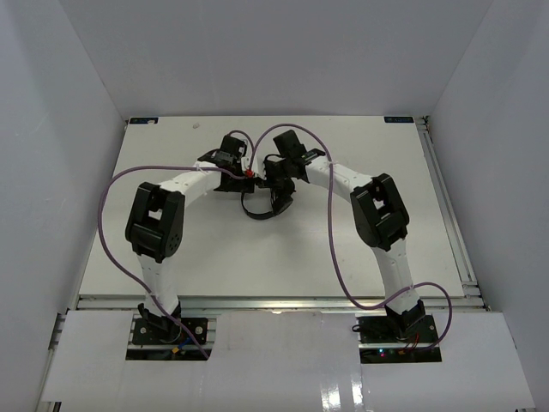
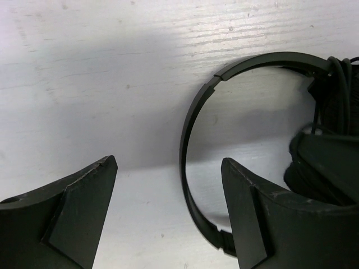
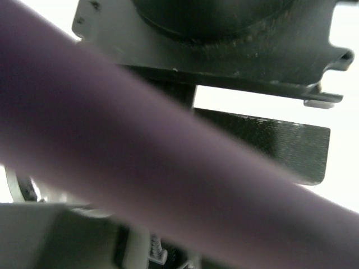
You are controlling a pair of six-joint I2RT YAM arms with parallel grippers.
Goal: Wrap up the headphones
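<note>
Slim black headphones [image 2: 183,148], cord [image 2: 340,92] bunched

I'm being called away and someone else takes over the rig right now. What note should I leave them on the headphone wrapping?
Left gripper: open and empty, over the table, just beside the headband of the headphones.
Right gripper: over the earcup end. A purple cable blocks its wrist view, but the gripper is slightly open.
Headphones: lying mid-table between the two grippers.
Done: the cord looks wound around the earcup end.
Left: check that no cord hangs loose, then draw both arms clear.
</note>
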